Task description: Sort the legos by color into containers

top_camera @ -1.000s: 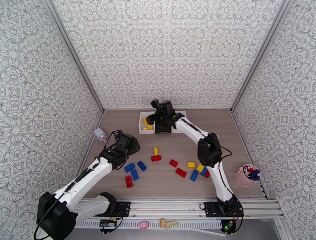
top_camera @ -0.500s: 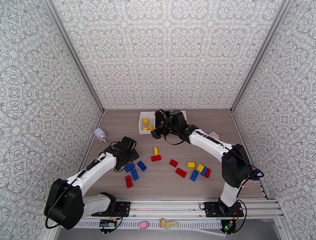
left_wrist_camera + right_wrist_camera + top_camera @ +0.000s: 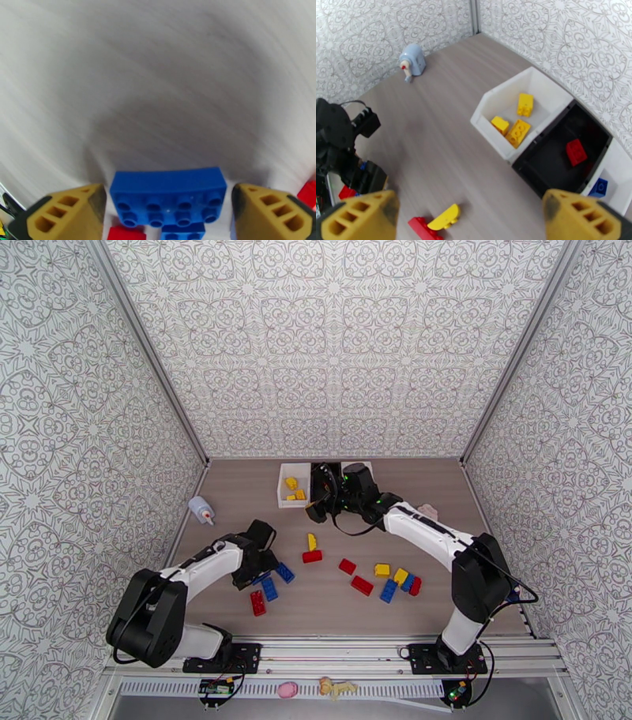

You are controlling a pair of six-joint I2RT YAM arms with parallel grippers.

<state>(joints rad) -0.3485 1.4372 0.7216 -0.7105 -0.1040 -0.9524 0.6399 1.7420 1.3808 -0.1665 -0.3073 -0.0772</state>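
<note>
**Left pincer straddling a blue brick, right pincer empty by the bins**

Table (image 3: pixel 237 500): wood-grain, walls on three sides. Left arm (image 3: pixel 197 571) reaches low to the left-hand lego group. Right arm (image 3: pixel 426 532) stretches toward the far edge.

Bins stand in a row at the far edge: white bin (image 3: pixel 489 104), black bin (image 3: pixel 549 162) touching it, second white bin (image 3: pixel 620 189) on the black one's other side.

Right pincer (image 3: pixel 470 215) hangs above the table just in front of the bins, fingers spread wide, nothing between them. Left pincer (image 3: pixel 166 197) is down at the table and spread apart. A blue 2x4 brick (image 3: pixel 168 185) sits between its fingers with a thin gap each side, so I read it as not gripped.

I count three yellow bricks (image 3: pixel 518 132) in the first white bin, one red brick (image 3: pixel 576 152) in the black bin and a lone blue brick (image 3: pixel 599 187) in the second white bin. About a dozen loose legos (image 3: pixel 362 585) lie mid-table, with red, yellow and blue mixed.

Pale blue bottle (image 3: pixel 201 510) sits near the left wall, well apart from the legos.
</note>
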